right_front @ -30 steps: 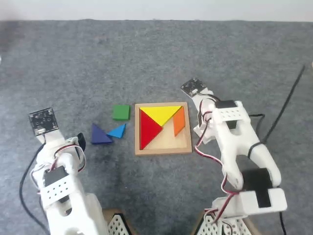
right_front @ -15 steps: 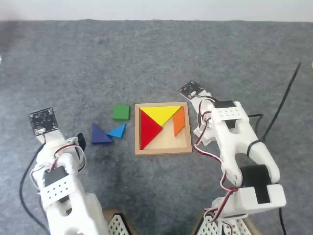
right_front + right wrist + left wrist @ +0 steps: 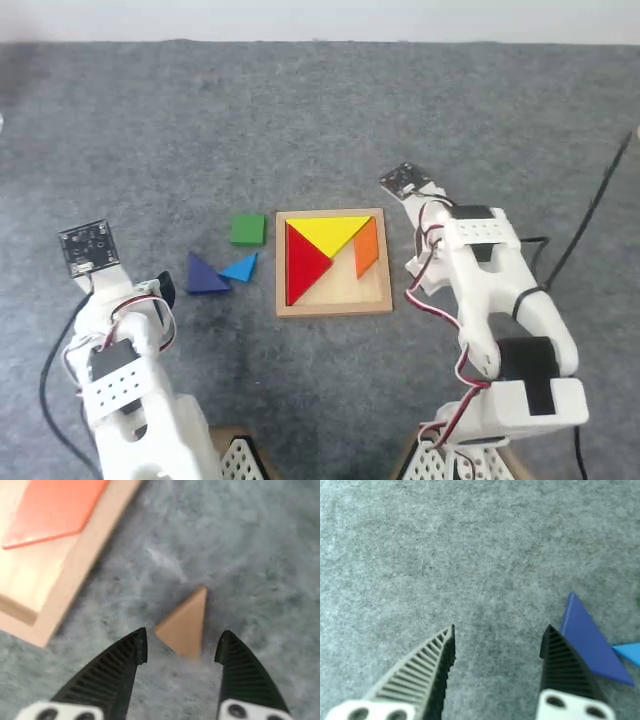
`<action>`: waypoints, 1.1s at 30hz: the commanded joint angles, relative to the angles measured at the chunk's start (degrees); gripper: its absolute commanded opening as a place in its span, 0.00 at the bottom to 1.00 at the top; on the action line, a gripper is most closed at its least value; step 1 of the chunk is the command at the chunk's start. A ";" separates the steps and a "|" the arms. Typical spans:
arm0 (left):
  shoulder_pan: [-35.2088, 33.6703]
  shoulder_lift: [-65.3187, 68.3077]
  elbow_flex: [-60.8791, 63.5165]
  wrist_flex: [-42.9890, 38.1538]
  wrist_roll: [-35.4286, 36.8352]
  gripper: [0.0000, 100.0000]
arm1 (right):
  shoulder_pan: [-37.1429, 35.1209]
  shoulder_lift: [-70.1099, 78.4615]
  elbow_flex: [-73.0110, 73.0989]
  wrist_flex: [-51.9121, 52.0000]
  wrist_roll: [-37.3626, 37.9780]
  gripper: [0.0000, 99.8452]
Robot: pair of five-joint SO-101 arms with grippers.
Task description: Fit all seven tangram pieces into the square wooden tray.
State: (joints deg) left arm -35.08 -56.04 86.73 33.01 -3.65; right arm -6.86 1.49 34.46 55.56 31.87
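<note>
over the last second the right arm has been swung slightly away from the wooden tray. the right gripper is now held partly open, with a tan triangle lying between its tips on the carpet just beside the tray; nothing is gripped yet. a pickup of this piece seems to be lined up. the left gripper has been kept open and empty beside the dark blue triangle. three pieces are seated in the tray.
</note>
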 commanded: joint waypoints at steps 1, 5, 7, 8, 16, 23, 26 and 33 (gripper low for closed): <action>0.26 -0.44 -0.48 -1.32 -0.62 0.27 | 0.57 -0.48 -1.76 -0.84 0.62 0.23; 0.26 -0.44 -0.48 -1.32 -0.62 0.27 | 0.48 -0.48 -1.76 -1.01 0.62 0.23; 0.26 -0.44 -0.48 -1.32 -0.62 0.27 | 0.48 -0.13 -1.85 -1.01 0.44 0.23; 0.26 -0.44 -0.48 -1.32 -0.62 0.27 | 0.48 0.57 -2.02 -1.10 0.35 0.23; 0.26 -0.44 -0.48 -1.32 -0.62 0.27 | 0.13 6.02 -6.68 -1.45 -2.46 0.23; 0.26 -0.44 -0.48 -1.32 -0.62 0.27 | 0.04 6.11 -6.77 -1.36 -2.73 0.10; 0.26 -0.44 -0.48 -1.32 -0.62 0.27 | 0.04 5.76 -6.68 -1.36 -4.31 0.09; 0.26 -0.44 -0.48 -1.32 -0.62 0.27 | -0.84 5.49 -10.73 4.18 -9.23 0.09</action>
State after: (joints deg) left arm -35.08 -56.04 86.73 33.01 -3.65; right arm -6.68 7.74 28.13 56.35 25.36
